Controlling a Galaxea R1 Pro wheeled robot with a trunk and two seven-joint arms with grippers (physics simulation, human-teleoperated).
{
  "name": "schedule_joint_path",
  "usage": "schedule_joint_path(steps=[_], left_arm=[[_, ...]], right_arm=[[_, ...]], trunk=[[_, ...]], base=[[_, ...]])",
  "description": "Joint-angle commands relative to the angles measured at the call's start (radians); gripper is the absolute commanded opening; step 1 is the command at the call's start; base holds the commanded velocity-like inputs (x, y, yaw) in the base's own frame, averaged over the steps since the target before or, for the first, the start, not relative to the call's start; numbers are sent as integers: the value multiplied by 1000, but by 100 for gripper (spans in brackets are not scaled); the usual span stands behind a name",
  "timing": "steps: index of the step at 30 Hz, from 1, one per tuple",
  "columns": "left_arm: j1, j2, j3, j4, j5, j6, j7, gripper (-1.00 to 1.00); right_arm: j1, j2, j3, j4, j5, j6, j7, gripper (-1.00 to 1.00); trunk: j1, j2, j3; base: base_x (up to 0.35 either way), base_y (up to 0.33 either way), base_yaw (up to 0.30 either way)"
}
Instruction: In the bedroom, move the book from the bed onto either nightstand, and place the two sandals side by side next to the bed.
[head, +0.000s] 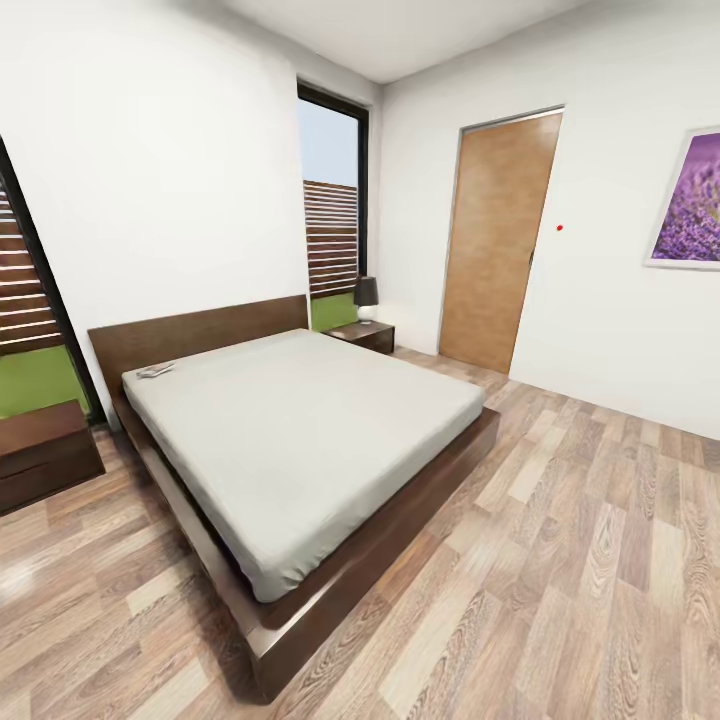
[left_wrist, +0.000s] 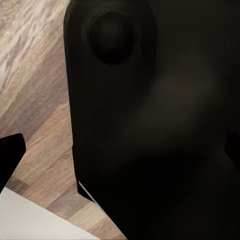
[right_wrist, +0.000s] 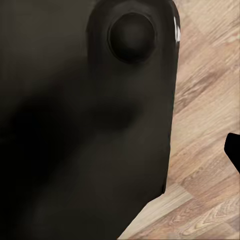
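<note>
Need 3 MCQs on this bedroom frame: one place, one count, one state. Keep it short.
1. Where is the book?
A. on the mattress near the headboard
B. on the floor by the door
C. on a nightstand

2. How many nightstands show in the head view?
A. none
B. one
C. two

3. What state is the door in?
A. wide open
B. shut
C. off its hinges

Answers:
1. A, the book lies on the corner of the bed by the headboard.
2. C, the near nightstand stands on one side of the bed and the far nightstand, with a lamp on it, on the other.
3. B, the door sits flush in its frame with no gap.
</note>
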Motion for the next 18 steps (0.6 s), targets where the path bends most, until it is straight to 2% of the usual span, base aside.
schedule_joint_path(steps=[1, 6, 11, 18], left_arm=[[6, 6, 1, -6, -1, -1, -4, 100], [31, 31, 0, -25, 0, -4, 0, 100], [36, 35, 1, -44, 0, -4, 4, 100], [37, 33, 1, -70, -2, -7, 7, 100]], right_arm=[[-6, -2, -1, 1, 0, 0, 0, 100], [-16, -2, -3, -1, -4, -3, -5, 100], [-25, -8, 9, -2, 11, -14, -9, 100], [-26, 0, 12, -9, 14, -46, -8, 100]], trunk=[[0, 0, 0], [0, 0, 0], [0, 0, 0], [0, 0, 0]], base=[[0, 0, 0], [0, 0, 0], [0, 0, 0], [0, 0, 0]])
